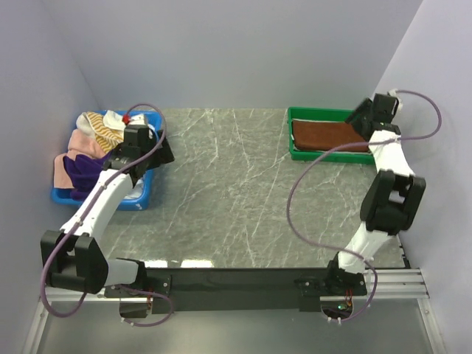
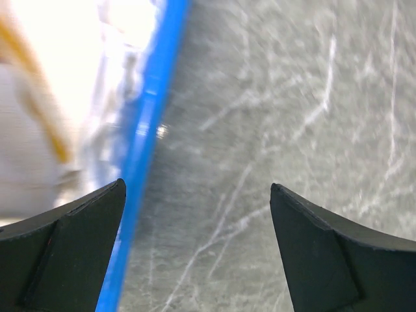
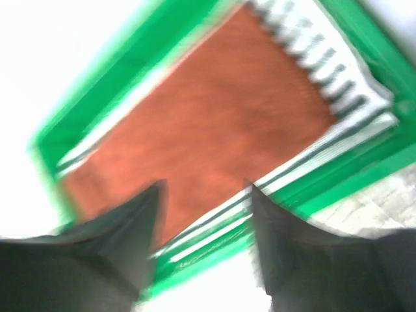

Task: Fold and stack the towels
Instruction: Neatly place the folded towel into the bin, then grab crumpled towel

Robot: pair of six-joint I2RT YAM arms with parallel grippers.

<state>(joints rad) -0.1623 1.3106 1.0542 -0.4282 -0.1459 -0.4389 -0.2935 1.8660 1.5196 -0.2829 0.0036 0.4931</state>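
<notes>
You are partway through. The brown towel (image 1: 328, 135) lies folded in the green tray (image 1: 310, 155), on top of a grey-white striped towel (image 3: 325, 71) (two stacked, as far as I can see). Your right pincer (image 3: 205, 188) hovers above them, jaws apart, gripping nothing. The heap of loose towels (image 1: 88, 144) in the blue bin (image 1: 63, 196) is what remains to fold. Your left pincer (image 2: 197, 188) is spread wide and empty, over the bin's rim and the counter (image 1: 236, 192).
</notes>
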